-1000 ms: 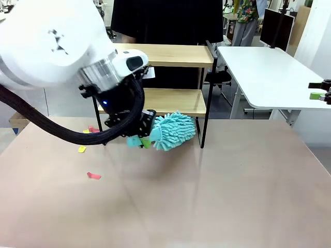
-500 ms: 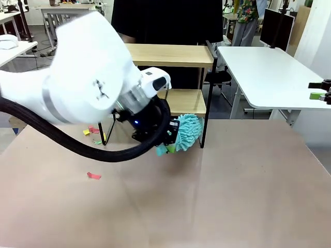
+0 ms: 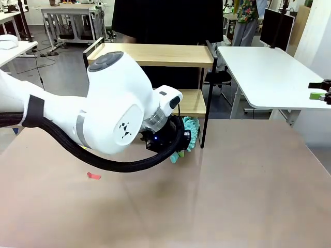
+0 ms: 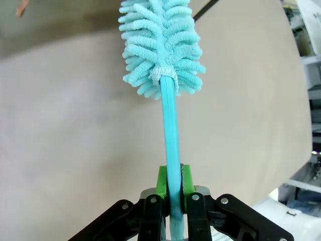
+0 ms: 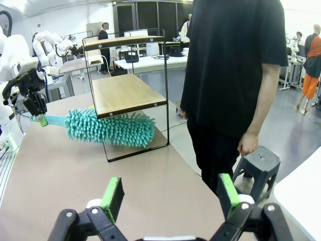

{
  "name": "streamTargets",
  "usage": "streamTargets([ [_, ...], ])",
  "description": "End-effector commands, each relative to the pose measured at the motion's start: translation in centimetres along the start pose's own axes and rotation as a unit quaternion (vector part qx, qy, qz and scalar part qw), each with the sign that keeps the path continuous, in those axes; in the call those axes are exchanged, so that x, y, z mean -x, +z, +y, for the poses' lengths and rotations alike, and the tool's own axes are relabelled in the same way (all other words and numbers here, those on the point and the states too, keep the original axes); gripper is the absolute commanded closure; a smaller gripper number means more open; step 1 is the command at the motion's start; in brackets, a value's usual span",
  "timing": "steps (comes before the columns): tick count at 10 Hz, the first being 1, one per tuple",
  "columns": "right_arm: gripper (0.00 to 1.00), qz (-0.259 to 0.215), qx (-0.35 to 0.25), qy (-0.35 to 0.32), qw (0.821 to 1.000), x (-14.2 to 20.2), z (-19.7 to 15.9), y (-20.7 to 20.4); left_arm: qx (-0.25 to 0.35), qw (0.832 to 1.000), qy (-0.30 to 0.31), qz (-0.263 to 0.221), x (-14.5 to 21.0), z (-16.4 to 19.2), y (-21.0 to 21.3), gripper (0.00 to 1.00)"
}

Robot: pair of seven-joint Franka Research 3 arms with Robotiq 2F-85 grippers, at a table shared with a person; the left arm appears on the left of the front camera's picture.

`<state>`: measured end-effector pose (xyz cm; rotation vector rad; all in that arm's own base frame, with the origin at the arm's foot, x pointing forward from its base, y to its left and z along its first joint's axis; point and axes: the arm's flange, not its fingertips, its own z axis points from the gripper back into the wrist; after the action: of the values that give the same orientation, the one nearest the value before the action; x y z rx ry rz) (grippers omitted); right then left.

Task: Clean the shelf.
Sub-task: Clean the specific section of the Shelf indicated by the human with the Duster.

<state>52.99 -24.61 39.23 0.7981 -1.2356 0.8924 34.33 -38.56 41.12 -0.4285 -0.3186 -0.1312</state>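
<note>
The shelf [image 3: 166, 55] stands at the table's far edge, with two light boards in a thin black frame; from the side it shows as the shelf [image 5: 124, 93]. My left gripper [image 3: 176, 148] is shut on the handle of a teal fluffy duster [image 3: 189, 131]. The duster's head reaches under the lower board, by the right front leg. In the left wrist view the left gripper [image 4: 174, 176] clamps the thin handle, and the duster [image 4: 161, 45] points away over the table. My right gripper [image 5: 170, 196] is open with nothing in it; it shows as the right gripper [image 3: 323, 91] at the right edge.
A person in a black shirt [image 5: 231, 65] stands behind the shelf beside a grey stool [image 5: 261, 163]. A white side table [image 3: 269, 72] is at the right. A red paper scrap [image 3: 93, 175] lies on the brown table [image 3: 232, 191]. My bulky left arm [image 3: 111, 108] covers the shelf's left half.
My left arm has swung to the right, carrying the duster along beneath the lower board toward the right leg. The coloured scraps by the left leg are now hidden behind the arm.
</note>
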Motion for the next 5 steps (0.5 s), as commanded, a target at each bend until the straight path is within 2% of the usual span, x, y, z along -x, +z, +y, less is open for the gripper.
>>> streamTargets([
  [1, 0.0, 0.001, -0.001, 0.003, 1.0, -0.3, 0.1, -0.1, -0.019, 0.999, 0.01, -0.031, -0.6, -2.2, -1.1, 0.87],
  [2, 0.0, 0.001, -0.001, 0.003, 1.0, -0.3, 0.1, -0.1, -0.021, 0.998, 0.01, -0.052, -1.0, -2.5, -1.7, 0.87],
  [5, 0.0, 0.001, -0.001, 0.003, 1.0, -0.3, 0.1, -0.1, -0.011, 0.998, 0.021, -0.057, -2.6, -2.9, -4.7, 0.87],
])
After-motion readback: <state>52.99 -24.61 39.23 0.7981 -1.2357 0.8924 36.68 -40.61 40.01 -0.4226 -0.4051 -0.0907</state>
